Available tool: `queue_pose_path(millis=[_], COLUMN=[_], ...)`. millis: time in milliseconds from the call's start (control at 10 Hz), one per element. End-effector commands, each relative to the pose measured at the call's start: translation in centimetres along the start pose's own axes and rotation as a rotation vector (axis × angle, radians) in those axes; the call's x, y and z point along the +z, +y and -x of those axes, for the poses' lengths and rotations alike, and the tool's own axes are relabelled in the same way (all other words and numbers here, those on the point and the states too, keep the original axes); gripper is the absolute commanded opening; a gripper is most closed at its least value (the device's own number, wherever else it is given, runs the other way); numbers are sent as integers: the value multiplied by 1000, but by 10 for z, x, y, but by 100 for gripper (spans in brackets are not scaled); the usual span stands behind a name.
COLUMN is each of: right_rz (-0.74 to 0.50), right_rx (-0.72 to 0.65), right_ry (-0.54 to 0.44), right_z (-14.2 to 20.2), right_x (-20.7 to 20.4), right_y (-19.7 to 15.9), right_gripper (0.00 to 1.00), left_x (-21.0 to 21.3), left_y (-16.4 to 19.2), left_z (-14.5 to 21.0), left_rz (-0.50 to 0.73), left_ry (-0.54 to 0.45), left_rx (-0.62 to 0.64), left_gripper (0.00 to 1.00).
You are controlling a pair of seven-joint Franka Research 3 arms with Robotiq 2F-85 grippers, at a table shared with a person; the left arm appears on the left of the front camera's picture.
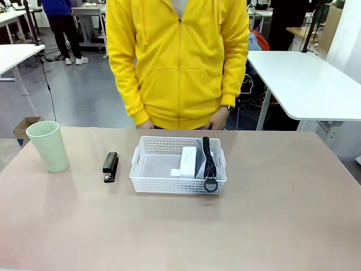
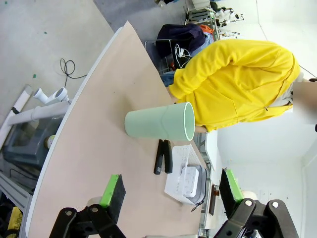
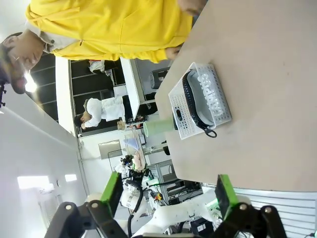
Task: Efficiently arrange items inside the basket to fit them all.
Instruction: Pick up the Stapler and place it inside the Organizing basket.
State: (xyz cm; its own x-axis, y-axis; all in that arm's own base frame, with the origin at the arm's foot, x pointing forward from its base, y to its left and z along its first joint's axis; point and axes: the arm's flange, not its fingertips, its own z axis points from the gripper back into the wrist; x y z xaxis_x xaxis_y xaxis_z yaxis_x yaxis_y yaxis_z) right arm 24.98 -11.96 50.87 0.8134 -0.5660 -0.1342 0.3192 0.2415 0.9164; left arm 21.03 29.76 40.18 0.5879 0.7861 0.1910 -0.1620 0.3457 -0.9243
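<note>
The white lattice basket [image 1: 148, 176] sits mid-table. Inside it a small white block [image 1: 188, 161] stands beside the grey pouch [image 1: 202, 166], which is set on edge along the right wall, its black ring [image 1: 210, 184] hanging over the front rim. Left of the basket lies a black stapler [image 1: 110, 166], and farther left stands the pale green cup [image 1: 48, 146]. In the left wrist view my left gripper [image 2: 171, 193] is open above the table, well short of the cup [image 2: 158, 122] and stapler [image 2: 162, 156]. My right gripper [image 3: 167, 196] is open, far from the basket [image 3: 181, 111].
A person in a yellow hoodie [image 1: 178, 62] stands at the far edge, hands resting near the table rim behind the basket. Bare tabletop [image 1: 282, 214] stretches across the front and right. Other white tables [image 1: 307, 84] stand behind.
</note>
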Motion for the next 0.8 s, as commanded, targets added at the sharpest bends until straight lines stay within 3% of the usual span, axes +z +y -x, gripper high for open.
queue_pose_path(millis=[0,100,300,500,700], right_rz=[-15,-15,-15,-15,-15], right_rx=[-6,-6,-6,-6,-6], right_ry=[-1,-1,-1,-1,-1], right_z=[0,0,0,0,0], right_x=[-1,-1,-1,-1,-1], right_y=[5,5,5,5,5], right_gripper=[100,100,100,100,100], left_x=[0,19,7,-36,-92], left_y=[0,-11,-86,-165,-220], left_z=[0,9,17,14,24], left_rz=[0,4,-94,-164,-241], left_ry=[0,39,207,439,657], left_rx=[0,-60,-287,-469,-591], left_gripper=[100,100,100,100,100])
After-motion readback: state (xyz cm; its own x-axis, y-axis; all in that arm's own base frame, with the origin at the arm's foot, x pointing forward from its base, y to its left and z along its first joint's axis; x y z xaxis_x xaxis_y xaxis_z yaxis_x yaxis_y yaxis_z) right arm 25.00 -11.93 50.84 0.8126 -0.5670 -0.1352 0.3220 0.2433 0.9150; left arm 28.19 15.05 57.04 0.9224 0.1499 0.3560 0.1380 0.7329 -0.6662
